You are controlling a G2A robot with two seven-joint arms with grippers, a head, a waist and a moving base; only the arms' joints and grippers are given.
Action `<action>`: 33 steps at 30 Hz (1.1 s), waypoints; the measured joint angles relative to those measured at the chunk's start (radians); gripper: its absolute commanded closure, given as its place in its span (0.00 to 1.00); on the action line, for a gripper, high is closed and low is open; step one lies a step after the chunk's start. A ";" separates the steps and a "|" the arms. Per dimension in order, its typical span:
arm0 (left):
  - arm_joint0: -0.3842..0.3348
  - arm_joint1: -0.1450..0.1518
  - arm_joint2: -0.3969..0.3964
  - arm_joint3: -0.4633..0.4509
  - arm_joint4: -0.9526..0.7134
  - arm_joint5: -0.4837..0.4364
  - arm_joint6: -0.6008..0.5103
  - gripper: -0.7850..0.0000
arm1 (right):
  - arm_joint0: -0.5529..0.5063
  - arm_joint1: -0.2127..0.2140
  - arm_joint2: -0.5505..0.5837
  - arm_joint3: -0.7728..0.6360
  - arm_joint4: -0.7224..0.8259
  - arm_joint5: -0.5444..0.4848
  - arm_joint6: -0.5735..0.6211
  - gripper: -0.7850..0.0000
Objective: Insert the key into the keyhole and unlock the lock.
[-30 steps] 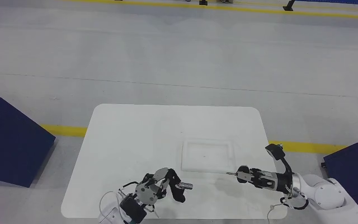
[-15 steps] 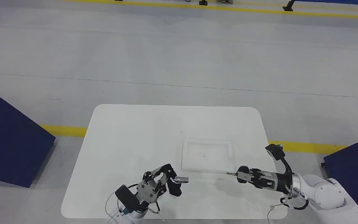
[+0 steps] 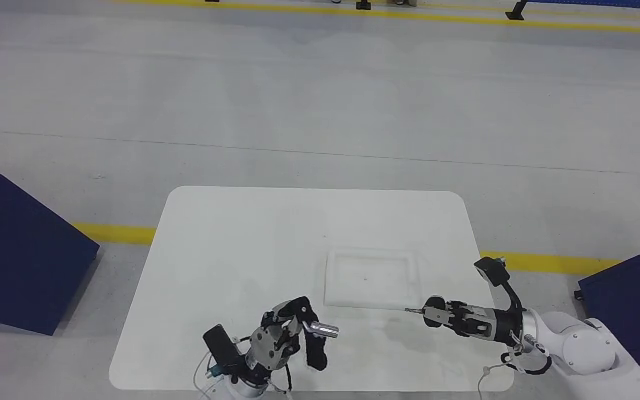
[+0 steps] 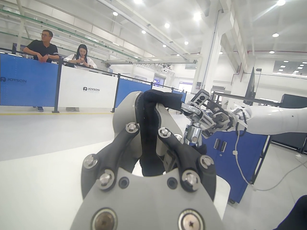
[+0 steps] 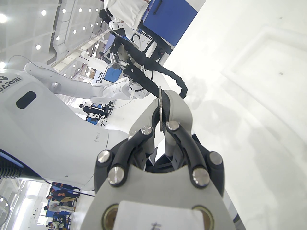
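Chrome metal marks the lock (image 3: 326,328), which is clamped in the black-padded left tool (image 3: 305,326) at the lower middle of the top view, over the near strip of the white counter (image 3: 230,250). In the left wrist view the lock (image 4: 193,120) is seen pinched at the tips of the left tool (image 4: 165,101), with its bright body jutting out to one side. The key (image 3: 411,311) is held in the right tool (image 3: 430,312) at the lower right of the top view. In the right wrist view the right tool (image 5: 163,106) is closed flat on the thin blade of the key (image 5: 160,101). The coming move is judged to turn on one line. The key's long axis runs almost level across the top view, with its tip aimed to the left of the frame, and the lock lies a little below that line with a clear gap left between the two. From the right wrist the lock (image 5: 118,62) is seen beyond the key with a round end turned toward it, though the keyhole itself is too small to be made out. A shallow white tray (image 3: 368,251) is set on the counter just above that gap in the frame, and nothing is seen between key and lock.
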 measured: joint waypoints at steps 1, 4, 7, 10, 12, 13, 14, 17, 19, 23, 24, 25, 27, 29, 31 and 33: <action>0.001 -0.001 0.001 0.001 -0.004 -0.009 -0.004 1.00 | 0.000 0.000 0.000 0.000 0.000 0.000 0.000 1.00; 0.005 -0.006 0.009 0.005 -0.029 -0.036 -0.018 1.00 | 0.000 0.000 0.000 0.000 0.000 0.000 0.000 1.00; 0.007 -0.011 0.013 0.009 -0.058 -0.048 -0.035 1.00 | 0.000 0.000 0.000 0.000 0.000 0.000 0.000 1.00; 0.006 -0.012 0.012 0.011 -0.057 -0.043 -0.037 1.00 | 0.000 0.000 0.000 0.000 0.000 0.000 0.000 1.00; 0.006 -0.011 0.012 0.011 -0.056 -0.043 -0.037 1.00 | 0.000 0.000 0.000 0.000 0.000 0.000 0.000 1.00; 0.006 -0.011 0.012 0.011 -0.056 -0.043 -0.037 1.00 | 0.000 0.000 0.000 0.000 0.000 0.000 0.000 1.00; 0.006 -0.011 0.012 0.011 -0.056 -0.043 -0.036 1.00 | 0.000 0.000 0.000 0.000 0.000 0.000 0.000 1.00; 0.006 -0.011 0.012 0.011 -0.056 -0.043 -0.036 1.00 | 0.000 0.000 0.000 0.000 0.000 0.000 0.000 1.00; 0.008 -0.012 0.013 0.010 -0.060 -0.044 -0.040 1.00 | 0.000 0.000 0.000 0.000 0.000 0.000 0.000 1.00; 0.021 -0.020 0.018 -0.001 -0.133 -0.034 -0.098 1.00 | 0.000 0.000 0.000 0.000 0.000 0.000 0.000 1.00; 0.023 -0.023 0.019 -0.001 -0.148 -0.027 -0.106 1.00 | 0.000 0.000 0.000 0.000 0.000 0.000 0.000 1.00; 0.024 -0.026 0.020 0.000 -0.164 -0.017 -0.117 1.00 | 0.000 0.000 0.000 0.000 0.000 0.000 0.000 1.00; 0.025 -0.032 0.022 0.005 -0.182 0.005 -0.133 1.00 | 0.000 0.000 0.000 0.000 0.000 0.000 0.000 1.00; 0.025 -0.039 0.023 0.012 -0.198 0.043 -0.150 1.00 | 0.000 0.000 0.000 0.000 0.000 0.000 0.000 1.00; 0.024 -0.046 0.027 0.016 -0.215 0.074 -0.156 1.00 | 0.000 0.000 0.000 0.000 0.000 0.000 0.000 1.00; 0.022 -0.053 0.030 0.019 -0.232 0.088 -0.155 1.00 | 0.000 0.000 0.000 0.000 0.000 0.000 0.000 1.00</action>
